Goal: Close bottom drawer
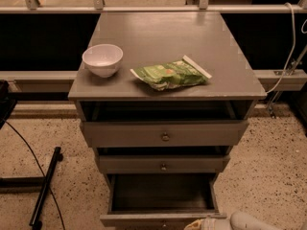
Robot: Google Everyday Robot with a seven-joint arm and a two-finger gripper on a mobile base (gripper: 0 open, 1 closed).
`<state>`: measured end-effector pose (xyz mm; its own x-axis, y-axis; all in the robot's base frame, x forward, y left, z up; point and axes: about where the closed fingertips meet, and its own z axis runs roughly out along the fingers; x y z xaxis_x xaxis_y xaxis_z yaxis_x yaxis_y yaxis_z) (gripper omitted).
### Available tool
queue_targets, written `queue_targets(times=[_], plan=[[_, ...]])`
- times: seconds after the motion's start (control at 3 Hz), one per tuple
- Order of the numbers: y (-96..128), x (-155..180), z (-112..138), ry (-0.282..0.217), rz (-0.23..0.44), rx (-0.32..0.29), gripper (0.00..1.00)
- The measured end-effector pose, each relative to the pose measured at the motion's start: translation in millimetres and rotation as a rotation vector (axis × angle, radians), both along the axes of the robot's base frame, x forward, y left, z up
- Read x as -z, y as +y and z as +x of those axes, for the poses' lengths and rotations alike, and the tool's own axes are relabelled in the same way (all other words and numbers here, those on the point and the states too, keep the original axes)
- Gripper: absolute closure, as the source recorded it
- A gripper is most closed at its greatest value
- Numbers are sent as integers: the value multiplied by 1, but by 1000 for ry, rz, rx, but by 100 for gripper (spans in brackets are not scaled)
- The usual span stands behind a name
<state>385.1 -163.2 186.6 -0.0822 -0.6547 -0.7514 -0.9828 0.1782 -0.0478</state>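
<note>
The bottom drawer point(160, 219) of the grey cabinet stands pulled far out, its inside dark and with nothing visible in it; its front shows only as a top edge at the frame's lower border, knob just in view. My gripper point(196, 224) is at the bottom edge, right of centre, touching or just off the drawer front's right part. The white arm point(249, 222) runs off to the lower right. The middle drawer point(163, 165) and the top drawer point(164, 134) sit above, each pulled out a little.
A white bowl point(102, 59) and a green snack bag point(171, 74) lie on the cabinet top point(168, 37). A black stand and cable point(44, 188) lie on the speckled floor at the left. A rail and cable point(288, 42) run behind at the right.
</note>
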Motion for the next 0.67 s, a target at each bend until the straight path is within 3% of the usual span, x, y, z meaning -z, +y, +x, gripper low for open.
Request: queue_targets(times=[0.33,0.67], plan=[[2,22,7,-14,-1,44,100],[7,43,19,-31,-12,98,100]])
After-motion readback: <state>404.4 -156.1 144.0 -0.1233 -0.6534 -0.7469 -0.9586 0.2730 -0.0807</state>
